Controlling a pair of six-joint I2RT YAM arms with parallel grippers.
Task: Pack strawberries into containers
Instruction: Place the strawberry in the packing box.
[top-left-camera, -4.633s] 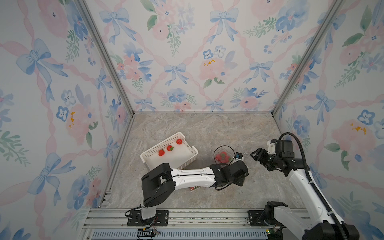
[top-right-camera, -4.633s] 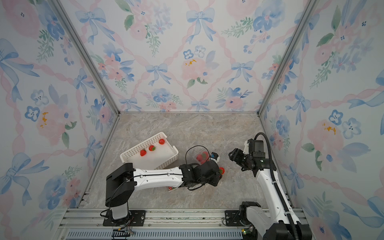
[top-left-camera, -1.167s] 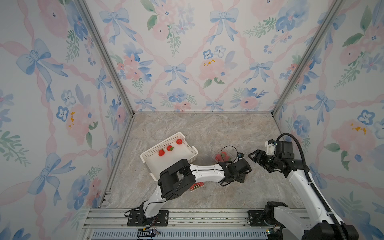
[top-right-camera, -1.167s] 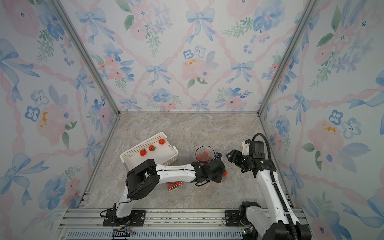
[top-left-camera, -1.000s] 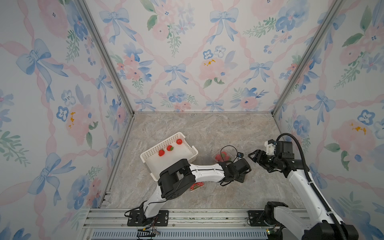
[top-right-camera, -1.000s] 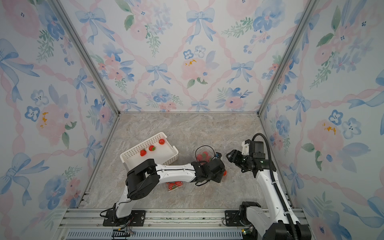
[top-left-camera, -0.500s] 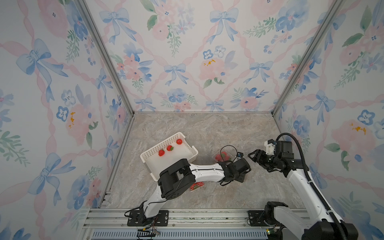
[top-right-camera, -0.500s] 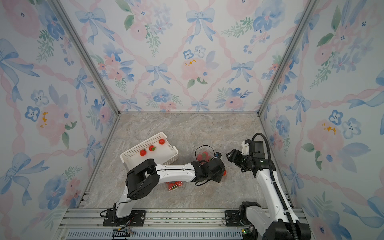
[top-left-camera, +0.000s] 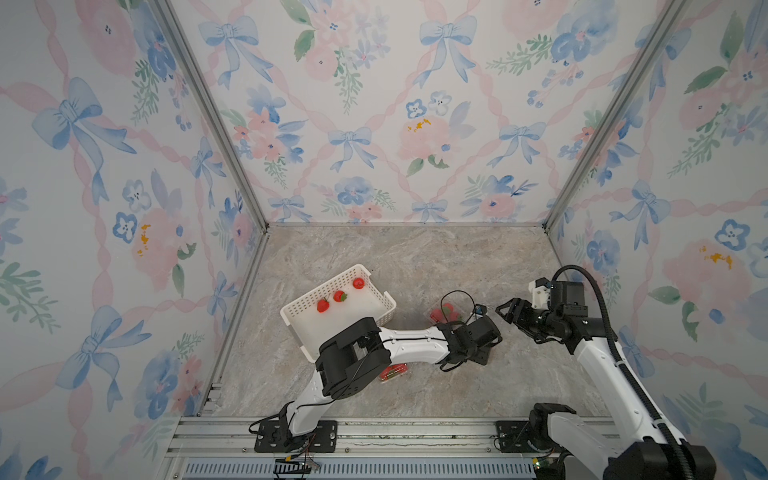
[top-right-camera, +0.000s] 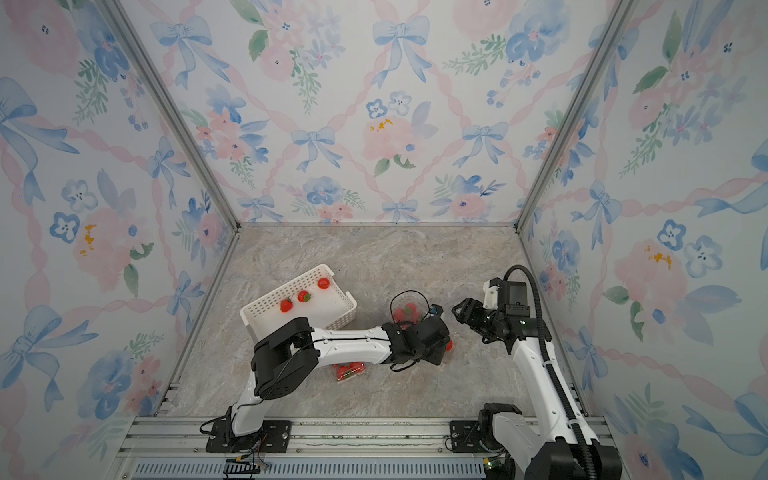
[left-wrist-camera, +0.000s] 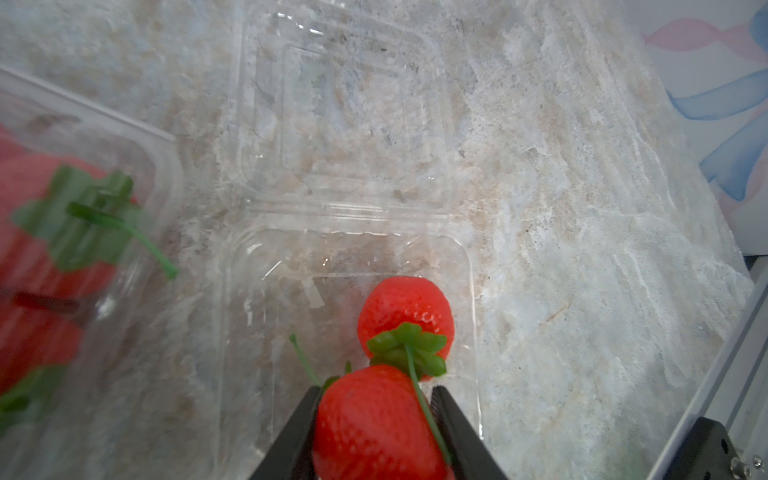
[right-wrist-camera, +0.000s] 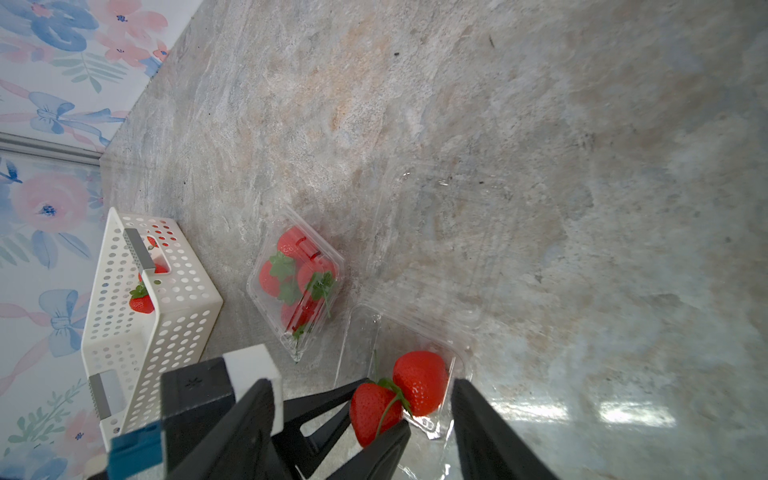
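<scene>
Left tool (left-wrist-camera: 374, 391) shifted, strawberry (left-wrist-camera: 365, 428) over container (left-wrist-camera: 291, 266)

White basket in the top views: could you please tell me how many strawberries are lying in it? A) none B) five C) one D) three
D: three strawberries lie in a row on the floor of the white basket, as both top views show.
</scene>
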